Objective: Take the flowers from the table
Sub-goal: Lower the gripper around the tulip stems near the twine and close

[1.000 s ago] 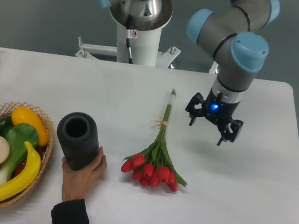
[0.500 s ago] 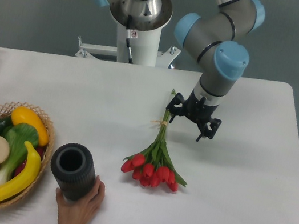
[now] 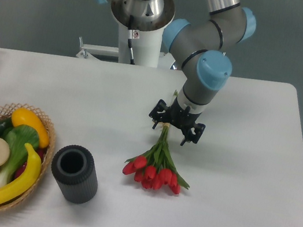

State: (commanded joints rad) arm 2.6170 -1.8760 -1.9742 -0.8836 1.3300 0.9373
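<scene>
Flowers, a bunch of red closed tulips w/ green leaves and long green stems tied together, lie on the white smooth rectangular table near its middle, heads toward the near edge, stems running to the far side. Likely light, soft, easily crushed at the heads; stems look slim and could slip. Best hold is prob. across the tied stems, not the blooms. Black 2-finger gripper hangs over the stems, jaws spread wide on either side, holding nothing; contact w/ stems can't be told.
</scene>
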